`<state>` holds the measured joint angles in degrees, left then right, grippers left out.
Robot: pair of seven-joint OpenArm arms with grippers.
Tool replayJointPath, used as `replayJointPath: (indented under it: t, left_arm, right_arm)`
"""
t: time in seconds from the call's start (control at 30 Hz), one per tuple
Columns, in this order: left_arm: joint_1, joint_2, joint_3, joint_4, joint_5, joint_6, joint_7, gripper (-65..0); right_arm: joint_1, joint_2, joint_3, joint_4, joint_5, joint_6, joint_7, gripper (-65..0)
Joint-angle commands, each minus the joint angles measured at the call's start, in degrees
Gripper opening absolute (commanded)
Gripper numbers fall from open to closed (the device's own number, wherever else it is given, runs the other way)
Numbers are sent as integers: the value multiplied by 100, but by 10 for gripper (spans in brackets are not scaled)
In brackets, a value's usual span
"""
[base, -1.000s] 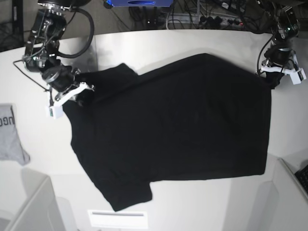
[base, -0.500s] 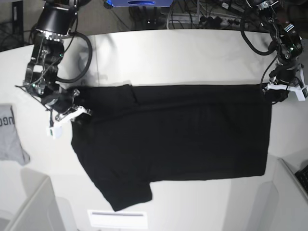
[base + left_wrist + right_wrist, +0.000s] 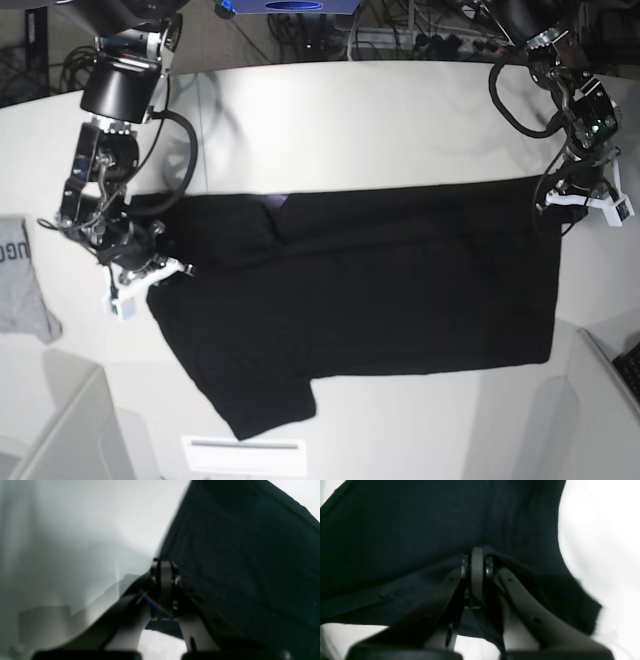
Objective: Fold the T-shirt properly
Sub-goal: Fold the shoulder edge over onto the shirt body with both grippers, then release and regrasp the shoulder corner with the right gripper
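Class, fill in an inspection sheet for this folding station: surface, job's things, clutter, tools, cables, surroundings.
Surface: white table, bare along the far side.
Job's things: black T-shirt lies partly folded, far edge doubled over, one sleeve pointing at the near edge.
Clutter: grey garment at the table's end; white label at the near edge.
Tools: left tool and right tool shut on the T-shirt's edge.
Cables: black loops on both arms; tangle behind the table.
Surroundings: blue object beyond the far edge.

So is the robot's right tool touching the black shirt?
Touching. In the right wrist view the right tool is pinched shut on a bunched edge of the black T-shirt, with cloth wrapped against both fingers.
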<state>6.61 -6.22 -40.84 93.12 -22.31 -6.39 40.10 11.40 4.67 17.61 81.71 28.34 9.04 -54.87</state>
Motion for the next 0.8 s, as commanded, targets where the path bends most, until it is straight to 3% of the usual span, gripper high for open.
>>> replayJointPath:
  t: [0.0, 0.17, 0.43, 0.77]
  left_arm:
    - [-129, -121, -26, 81, -7, -33, -155, -650]
    - [-323, -139, 159, -103, 2, -33, -155, -650]
    - [-490, -270, 387, -209, -7, -33, -164, -650]
    - [-499, -288, 387, -218, -7, -33, -164, -650]
  right_arm:
    - [174, 74, 20, 9, 37, 32, 120, -650]
    - [262, 39, 11, -290, 37, 32, 287, -650]
    - [271, 56, -666, -571, 37, 24, 727, -650]
    - [429, 92, -648, -571, 28, -3, 700, -650]
